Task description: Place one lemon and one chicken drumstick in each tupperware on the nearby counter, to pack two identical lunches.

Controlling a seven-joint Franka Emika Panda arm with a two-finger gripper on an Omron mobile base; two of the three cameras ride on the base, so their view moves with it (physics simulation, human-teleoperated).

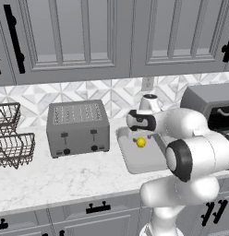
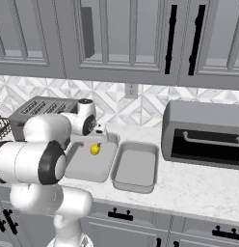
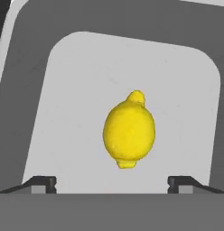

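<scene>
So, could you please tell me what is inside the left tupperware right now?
One lemon lies on the floor of the left tupperware, under the open gripper. No drumstick shows there. In the base views the arm covers part of the container.

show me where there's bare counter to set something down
Free: the counter in front of the toaster, and the strip before the toaster oven. The right tub is empty. Crowded: the left tub, with a lemon under the arm.

No text, label, brand, number or sign can be read anywhere, neither on the toaster [image 1: 77, 128] nor on the dark oven [image 2: 204, 134] standing at the back edge of the table [image 1: 51, 177].
</scene>
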